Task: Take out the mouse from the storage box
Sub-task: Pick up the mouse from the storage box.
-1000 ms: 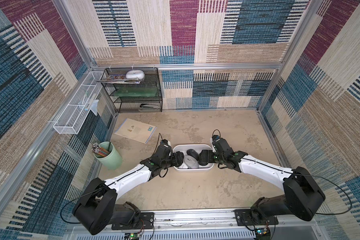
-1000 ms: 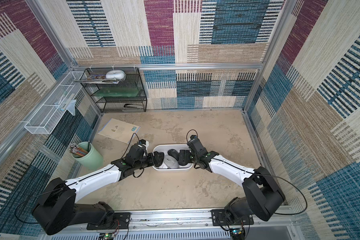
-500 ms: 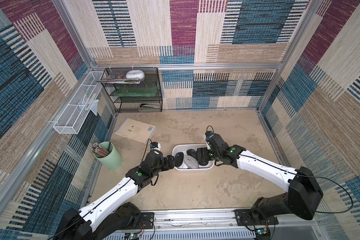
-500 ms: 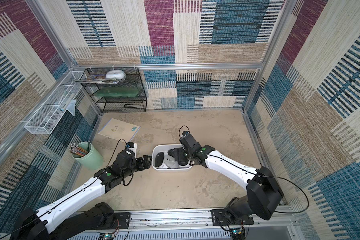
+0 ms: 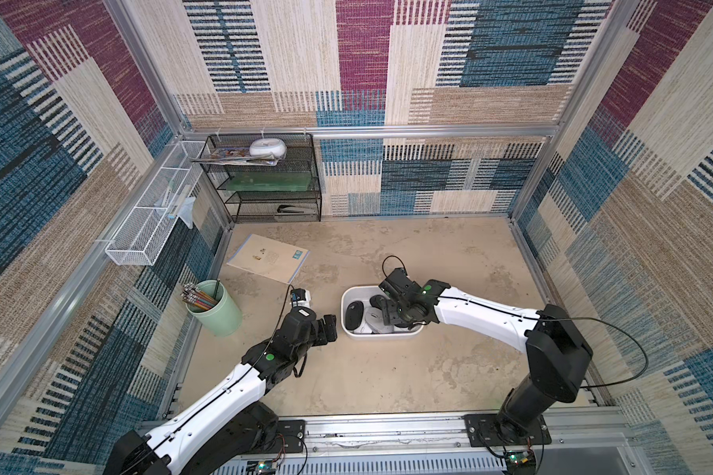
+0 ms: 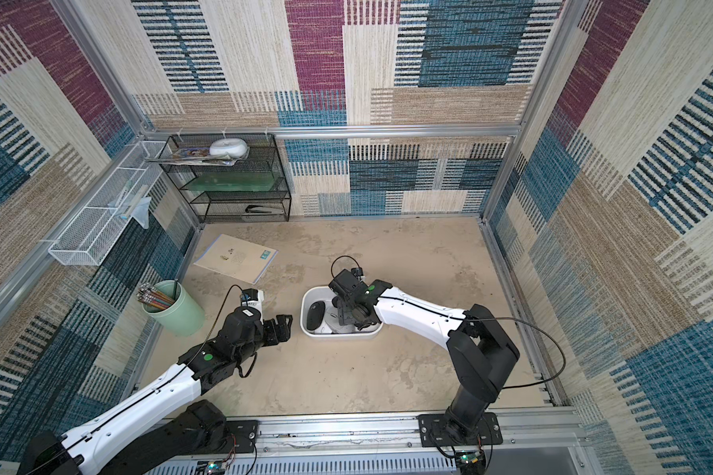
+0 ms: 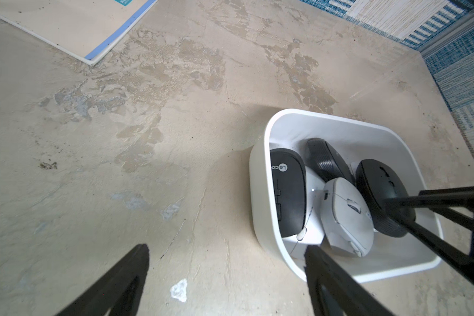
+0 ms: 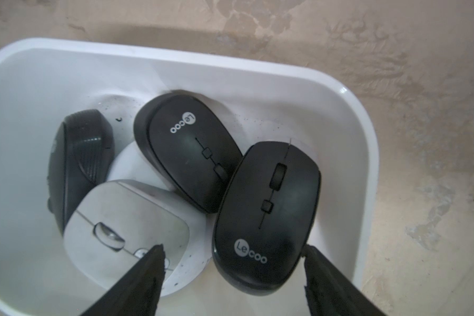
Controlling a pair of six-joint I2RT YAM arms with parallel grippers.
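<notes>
**Inspector:** Largest items first. Where does the work stand?

**Assessor:** The table (image 5: 387,370) carries the storage box (image 5: 377,336). The box is directly beneath the right gripper (image 8: 233,247) and just off to one side of the left gripper (image 7: 226,247). The left gripper hangs over bare table, jaws spread wide, holding nothing.

**Inspector:** Condition of the right gripper?

**Assessor:** It is down inside the box with its jaws apart, straddling a black mouse (image 8: 268,216). One of its fingers (image 8: 137,281) overlaps the white mouse (image 8: 121,224). The other sits at the black mouse's outer flank. No clamp is evident and nothing is lifted.

**Inspector:** Remaining contents?

**Assessor:** Ahead of the gripper, a second black mouse (image 8: 186,153) rests against the first. Beyond the white one, a ribbed dark mouse (image 8: 80,153) lies on its side. Every mouse is inside the box.

**Inspector:** Recommendation for the step in hand?

**Assessor:** In my judgement, shift the gripper so the finger over the white mouse clears it. Seat both fingers low on the black mouse's flanks, squeeze across mid-body, then lift straight up. The shell looks smooth and domed, so a high pinch may slip. The touching neighbour could be dragged along.

**Inspector:** Markings?

**Assessor:** "Lecoo" is printed in white at the palm end of both black mice. No writing can be read on the white or ribbed mouse.
</notes>
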